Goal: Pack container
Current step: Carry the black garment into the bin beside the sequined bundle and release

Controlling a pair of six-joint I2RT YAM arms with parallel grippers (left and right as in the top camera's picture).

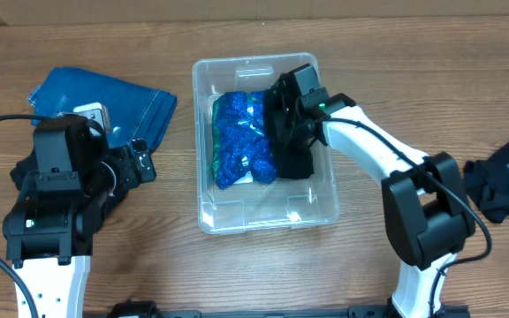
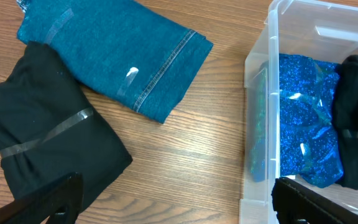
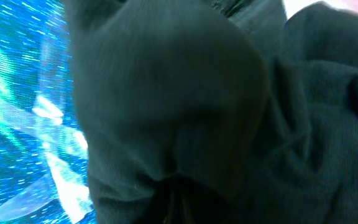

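The right gripper (image 1: pixel 294 110) is low inside the clear plastic rectangular container (image 1: pixel 203 115) at mid-table, on a black folded cloth (image 1: pixel 297 159) beside a blue glittery packet (image 1: pixel 237 141). I cannot tell if its jaws are spread. The placing step seems in hand, and next it should release the cloth and rise. Only the left wrist view shows that the left gripper (image 2: pixel 176 190) is spread and empty, near a blue folded denim piece (image 2: pixel 123 56)

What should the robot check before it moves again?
1. Container upright, no lid: ok.
2. Sparkly blue pack inside it: ok.
3. Black cloth inside it: ok.
4. Right gripper free of that cloth: cannot tell; cloth fills its camera and hides the jaws.
5. Left gripper open: ok.
6. Everything packed: not ok; jeans lie outside.
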